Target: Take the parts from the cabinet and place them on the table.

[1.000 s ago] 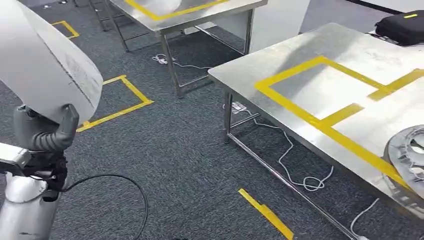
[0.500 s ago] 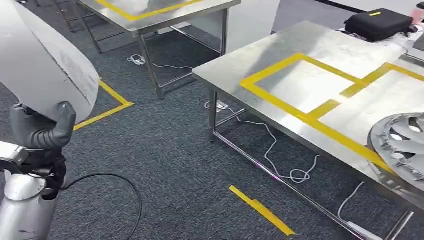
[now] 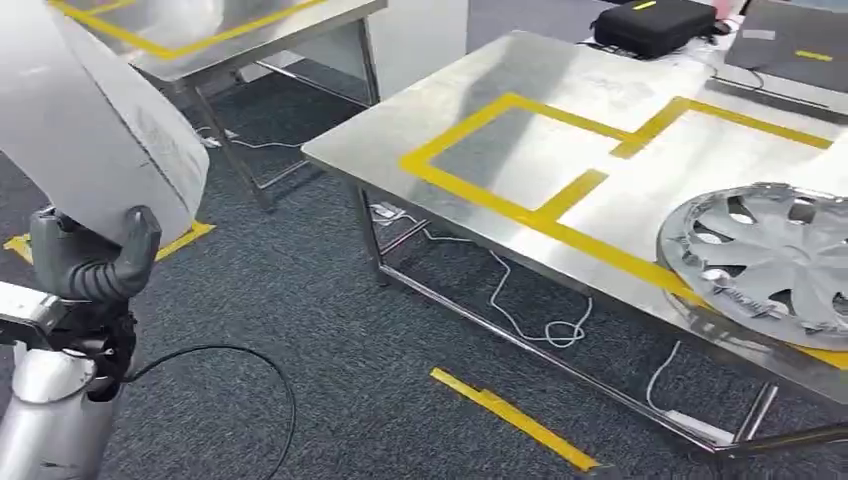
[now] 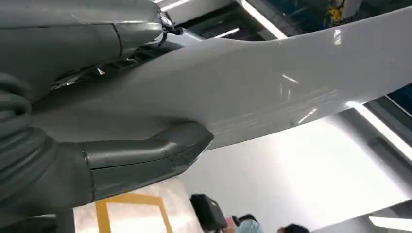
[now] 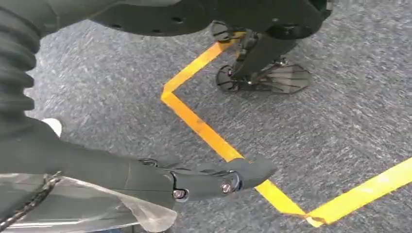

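Note:
My left hand (image 3: 92, 265) grips the lower edge of a large curved white panel (image 3: 95, 130) that rises past the top left of the head view. In the left wrist view the thumb (image 4: 145, 155) presses against the panel (image 4: 272, 92). The steel table (image 3: 470, 110), marked with yellow tape rectangles, stands ahead on the right, apart from the panel. A silver hubcap (image 3: 770, 260) lies on its near right part. My right hand (image 5: 97, 167) hangs over the carpet, fingers apart and holding nothing.
A black case (image 3: 655, 25) and a laptop (image 3: 790, 45) sit at the table's far end. A second steel table (image 3: 230, 40) stands at the far left. White cables (image 3: 530, 320) trail under the near table. A yellow tape strip (image 3: 515, 420) lies on the carpet and a black cable (image 3: 240, 360) hangs from my left arm.
The whole picture has shifted: the camera has swung right and the taped table and hubcap now show more fully. My left hand keeps the same hold on the white panel.

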Available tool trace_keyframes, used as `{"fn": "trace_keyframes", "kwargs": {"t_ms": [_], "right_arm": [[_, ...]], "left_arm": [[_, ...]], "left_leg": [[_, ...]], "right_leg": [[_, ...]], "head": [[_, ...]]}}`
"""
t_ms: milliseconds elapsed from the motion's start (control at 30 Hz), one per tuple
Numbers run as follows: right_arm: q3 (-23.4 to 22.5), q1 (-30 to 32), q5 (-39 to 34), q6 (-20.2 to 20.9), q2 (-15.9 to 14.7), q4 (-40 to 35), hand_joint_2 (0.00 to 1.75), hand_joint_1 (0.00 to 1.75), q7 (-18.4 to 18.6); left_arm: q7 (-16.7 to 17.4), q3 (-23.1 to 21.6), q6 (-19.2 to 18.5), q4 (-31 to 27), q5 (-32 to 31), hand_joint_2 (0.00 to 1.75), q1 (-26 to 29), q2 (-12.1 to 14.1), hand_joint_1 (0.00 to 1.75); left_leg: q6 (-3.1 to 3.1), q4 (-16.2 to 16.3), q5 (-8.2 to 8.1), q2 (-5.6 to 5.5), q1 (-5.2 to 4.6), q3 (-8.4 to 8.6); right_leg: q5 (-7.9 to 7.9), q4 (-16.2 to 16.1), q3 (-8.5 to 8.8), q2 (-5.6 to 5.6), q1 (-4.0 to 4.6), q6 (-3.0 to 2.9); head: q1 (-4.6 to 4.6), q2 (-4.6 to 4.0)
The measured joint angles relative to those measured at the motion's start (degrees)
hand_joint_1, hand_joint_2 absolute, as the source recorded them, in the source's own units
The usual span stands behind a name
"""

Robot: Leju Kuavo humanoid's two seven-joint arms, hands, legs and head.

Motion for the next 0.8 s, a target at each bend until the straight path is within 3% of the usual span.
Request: {"fn": "trace_keyframes", "kwargs": {"t_ms": [33, 67, 133, 167, 200, 267, 333, 367, 400, 433, 500, 533, 567, 600, 633, 667, 700, 733, 800], "right_arm": [[0.0, 0.1, 0.0, 0.0, 0.0, 0.0, 1.75, 0.00, 0.0], [0.0, 0.1, 0.0, 0.0, 0.0, 0.0, 1.75, 0.00, 0.1], [0.0, 0.1, 0.0, 0.0, 0.0, 0.0, 1.75, 0.00, 0.1], [0.0, 0.1, 0.0, 0.0, 0.0, 0.0, 1.75, 0.00, 0.1], [0.0, 0.0, 0.0, 0.0, 0.1, 0.0, 1.75, 0.00, 0.1], [0.0, 0.0, 0.0, 0.0, 0.1, 0.0, 1.75, 0.00, 0.1], [-0.1, 0.4, 0.0, 0.0, 0.0, 0.0, 1.75, 0.00, 0.1], [-0.1, 0.5, 0.0, 0.0, 0.0, 0.0, 1.75, 0.00, 0.1], [-0.2, 0.4, 0.0, 0.0, 0.0, 0.0, 1.75, 0.00, 0.1], [-0.3, 0.3, 0.0, 0.0, 0.0, 0.0, 1.75, 0.00, 0.1], [-0.3, 0.3, 0.0, 0.0, 0.1, 0.0, 1.75, 0.00, 0.1], [-0.3, 0.3, 0.0, 0.0, 0.2, 0.0, 1.75, 0.00, 0.1], [-0.3, 0.4, 0.0, 0.0, 0.2, 0.0, 1.75, 0.00, 0.1], [-0.3, 0.4, 0.0, 0.0, 0.2, 0.0, 1.75, 0.00, 0.1], [-0.4, 0.4, 0.0, 0.0, 0.2, 0.0, 1.75, 0.00, 0.1], [-0.4, 0.3, 0.0, 0.0, 0.2, 0.0, 1.75, 0.00, 0.1], [-0.4, 0.2, 0.0, 0.0, 0.2, 0.0, 1.75, 0.00, 0.1], [-0.4, 0.0, 0.0, -0.1, 0.2, 0.0, 1.75, 0.00, 0.1], [-0.5, 0.0, 0.1, -0.1, 0.2, 0.0, 1.75, 0.00, 0.2]], "left_arm": [[0.0, 0.0, 0.0, 0.0, 0.0, 1.75, 0.2, 0.0, 1.75], [0.1, 0.0, 0.1, 0.0, -0.1, 1.75, 0.2, 0.0, 1.75], [0.2, 0.0, 0.4, 0.0, -0.2, 1.75, 0.1, 0.0, 1.75], [0.2, 0.0, 0.4, 0.0, -0.3, 1.75, 0.0, 0.0, 1.75], [0.2, 0.0, 0.5, 0.0, -0.3, 1.75, 0.0, 0.1, 1.75], [0.3, 0.0, 0.6, 0.0, -0.3, 1.75, 0.0, 0.0, 1.75], [0.3, -0.1, 0.6, 0.0, -0.3, 1.75, -0.2, 0.0, 1.75], [0.3, -0.1, 0.7, 0.0, -0.3, 1.75, -0.3, -0.2, 1.75], [0.3, -0.1, 0.7, 0.0, -0.5, 1.75, -0.3, -0.1, 1.75], [0.3, -0.1, 0.7, 0.0, -0.6, 1.75, -0.3, -0.1, 1.75], [0.4, -0.1, 0.7, 0.1, -0.7, 1.75, -0.2, -0.1, 1.75], [0.5, -0.1, 0.7, 0.1, -0.7, 1.75, -0.2, -0.1, 1.75], [0.5, -0.1, 0.7, 0.2, -0.7, 1.75, -0.2, -0.1, 1.75], [0.5, -0.1, 0.7, 0.2, -0.8, 1.75, -0.2, -0.1, 1.75], [0.5, -0.1, 0.7, 0.2, -0.8, 1.75, -0.2, -0.1, 1.75], [0.5, -0.1, 0.7, 0.2, -0.8, 1.75, -0.3, -0.1, 1.75], [0.5, -0.1, 0.7, 0.2, -0.8, 1.75, -0.3, -0.1, 1.75], [0.5, -0.1, 0.7, 0.2, -0.8, 1.75, -0.4, -0.1, 1.75], [0.5, -0.2, 0.8, 0.3, -0.8, 1.75, -0.4, -0.1, 1.75]], "left_leg": [[0.03, 1.3, 0.19, -0.06, 0.00, -0.74], [0.14, -0.2, 1.94, -0.09, 0.01, -0.21], [0.57, -9.1, 7.38, -0.80, 0.10, 3.64], [0.77, -13.9, 9.59, -2.35, 0.22, 5.73], [0.98, -15.5, 8.98, -3.92, 0.25, 6.55], [1.08, -16.3, 8.88, -3.29, 0.06, 6.41], [1.75, -16.9, 9.22, -2.46, 0.22, 6.53], [2.20, -17.4, 9.55, -1.59, 0.46, 6.74], [2.56, -17.5, 9.65, -1.30, 0.41, 6.77], [2.74, -17.5, 9.64, -0.76, 0.32, 6.68], [2.82, -17.5, 9.59, 0.50, 0.12, 6.60], [2.83, -17.5, 9.58, 1.08, 0.08, 6.59], [2.82, -17.4, 9.57, 1.61, 0.06, 6.62], [2.78, -17.4, 9.54, 2.05, 0.05, 6.64], [2.71, -17.4, 9.48, 2.50, 0.04, 6.71], [2.49, -17.3, 9.35, 2.96, 0.04, 6.81], [2.22, -17.2, 9.18, 3.39, -0.29, 6.79], [1.91, -16.8, 9.04, 3.66, -0.55, 6.63], [1.61, -17.0, 9.21, 4.60, -0.54, 6.76]], "right_leg": [[0.00, 0.0, 0.03, 0.61, 0.00, 0.00], [0.00, 0.0, 0.07, 1.29, 0.00, 0.00], [0.02, 0.1, 0.25, 2.55, -0.01, 0.05], [0.01, 0.1, 0.25, 3.04, -0.05, 0.15], [0.04, 0.3, -0.02, 3.49, 0.22, 0.48], [0.44, 0.2, -0.76, 4.37, -0.09, 1.27], [0.66, -0.2, -0.90, 5.06, -0.08, 2.08], [0.08, 0.4, -1.42, 3.93, -0.13, 2.15], [-1.56, 2.4, -2.46, 1.25, 0.15, 2.30], [-3.67, 6.3, -4.27, 0.17, 0.04, 2.44], [-7.48, 15.5, -8.53, -0.51, -0.07, 2.70], [-7.85, 17.8, -9.58, -0.59, -0.10, 2.82], [-6.66, 16.9, -8.96, -0.64, -0.10, 2.86], [-4.82, 13.9, -7.33, -0.78, -0.09, 2.82], [-2.34, 8.7, -4.43, -1.27, -0.06, 2.64], [-0.26, 3.0, -1.26, -2.63, 0.03, 2.40], [-0.96, 0.0, 0.28, -4.94, 0.48, 2.31], [-0.66, -0.4, 0.75, -4.40, 0.53, 1.78], [-0.55, -0.2, 0.42, -3.35, 0.67, 1.51]], "head": [[-0.04, 0.00], [-0.04, 0.00], [-0.04, 0.00], [-0.04, 0.00], [0.00, 0.00], [0.07, 0.00], [0.09, 0.00], [0.04, 0.00], [0.61, 0.00], [0.72, 0.00], [0.66, 0.00], [0.63, 0.00], [0.64, 0.00], [0.66, 0.00], [0.64, 0.00], [0.66, 0.00], [0.68, 0.00], [0.53, 0.00], [0.57, 0.00]]}}
